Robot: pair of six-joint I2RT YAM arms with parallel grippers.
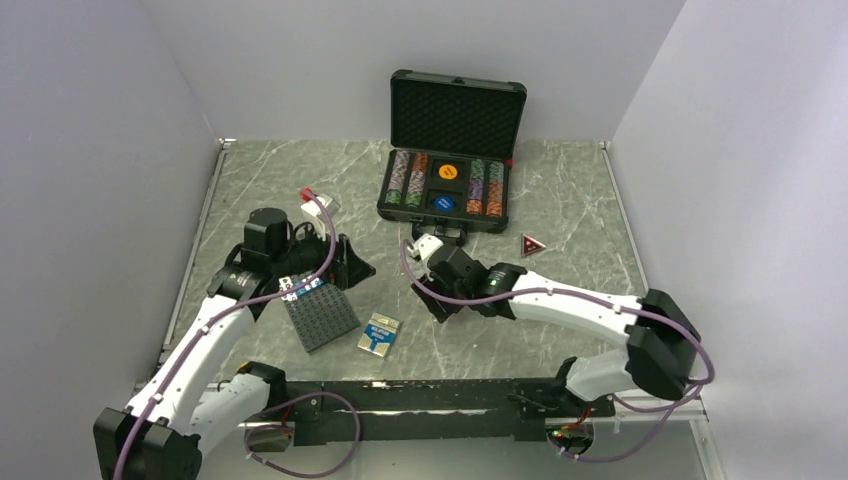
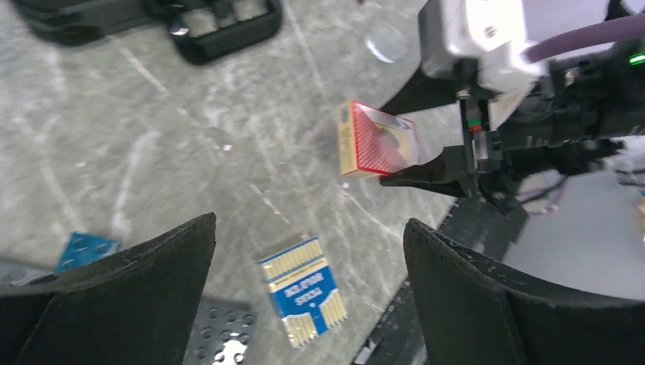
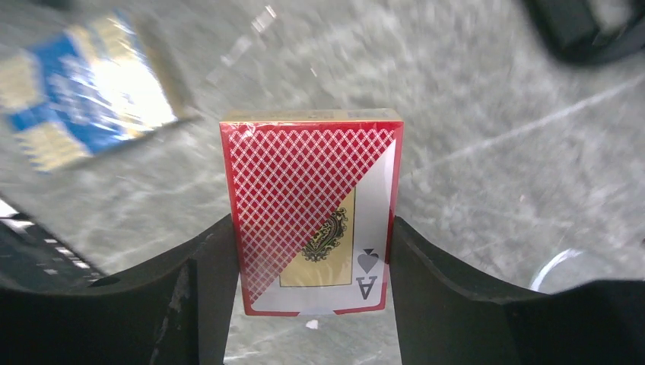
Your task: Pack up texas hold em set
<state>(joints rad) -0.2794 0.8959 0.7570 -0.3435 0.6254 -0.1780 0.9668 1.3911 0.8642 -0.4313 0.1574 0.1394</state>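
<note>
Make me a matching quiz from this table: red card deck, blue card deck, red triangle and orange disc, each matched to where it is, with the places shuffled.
Things:
1. red card deck
2. blue card deck
3. red triangle
4. orange disc

Places:
A. in the open case, middle compartment
B. flat on the table beside the studded plate
C. between the right fingers
D. on the table, outside the case to its right

Pairs: 1-C, 2-B, 3-D, 4-A

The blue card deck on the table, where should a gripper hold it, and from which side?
Grip the blue deck across its two long edges, coming straight down. It lies flat on the table, so only its thin sides offer a hold, and the narrower width probably fits the jaws better.
</note>
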